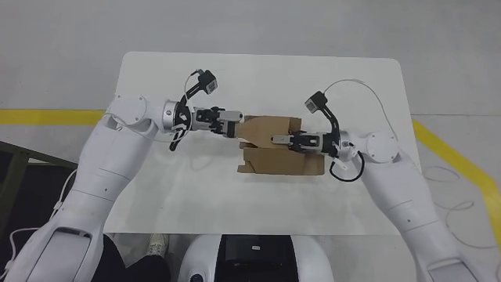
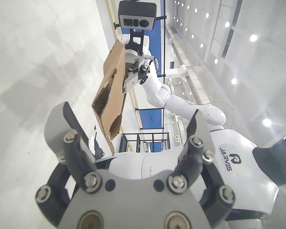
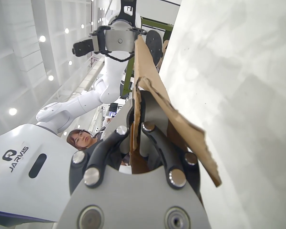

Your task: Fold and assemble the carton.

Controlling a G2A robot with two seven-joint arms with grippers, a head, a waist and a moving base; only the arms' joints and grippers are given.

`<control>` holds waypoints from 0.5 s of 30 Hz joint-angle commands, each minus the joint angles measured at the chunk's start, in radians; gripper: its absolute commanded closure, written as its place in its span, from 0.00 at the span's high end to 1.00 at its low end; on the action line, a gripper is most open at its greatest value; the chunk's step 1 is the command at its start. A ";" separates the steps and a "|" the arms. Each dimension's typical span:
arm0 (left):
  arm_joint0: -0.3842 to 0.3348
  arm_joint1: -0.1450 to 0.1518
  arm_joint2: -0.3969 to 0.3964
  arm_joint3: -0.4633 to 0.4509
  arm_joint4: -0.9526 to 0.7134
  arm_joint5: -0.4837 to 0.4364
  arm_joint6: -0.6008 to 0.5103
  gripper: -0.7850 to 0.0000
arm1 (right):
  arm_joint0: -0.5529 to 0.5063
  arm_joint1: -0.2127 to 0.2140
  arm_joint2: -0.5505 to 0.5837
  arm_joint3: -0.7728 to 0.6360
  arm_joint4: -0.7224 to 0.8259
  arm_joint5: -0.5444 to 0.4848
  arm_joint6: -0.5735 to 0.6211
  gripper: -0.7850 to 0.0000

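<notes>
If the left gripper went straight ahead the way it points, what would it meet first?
Probably the carton, held by the right gripper; it lies straight ahead of the open left gripper, though depth is unclear.

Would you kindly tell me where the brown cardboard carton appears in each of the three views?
Top view: the brown cardboard carton over the middle of the white table.
Left wrist view: carton beyond the left gripper, held by the right gripper.
Right wrist view: carton clamped in the right gripper.
Shared landmark: the white table.
</notes>
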 commanded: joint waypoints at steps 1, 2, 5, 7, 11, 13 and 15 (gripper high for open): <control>-0.002 0.000 -0.003 -0.002 -0.005 -0.002 0.000 1.00 | -0.003 0.001 0.001 -0.006 -0.011 0.003 -0.010 0.00; -0.002 0.001 -0.005 -0.004 -0.007 -0.004 -0.001 1.00 | -0.004 0.002 0.002 -0.007 -0.019 0.004 -0.015 0.00; -0.002 0.003 -0.013 -0.012 -0.013 -0.006 -0.004 1.00 | -0.007 0.004 0.003 -0.013 -0.041 0.009 -0.024 0.00; 0.000 0.004 -0.016 -0.019 -0.017 -0.005 -0.005 1.00 | -0.009 0.005 0.003 -0.018 -0.049 0.011 -0.029 0.00; 0.005 0.005 -0.021 -0.036 -0.029 -0.004 -0.009 1.00 | -0.012 0.006 0.001 -0.024 -0.068 0.014 -0.041 0.00; 0.006 0.005 -0.021 -0.043 -0.037 -0.003 -0.010 1.00 | -0.012 0.006 0.000 -0.028 -0.074 0.015 -0.045 0.00; 0.006 0.005 -0.023 -0.047 -0.043 -0.005 -0.008 1.00 | -0.013 0.006 -0.001 -0.029 -0.076 0.016 -0.049 0.00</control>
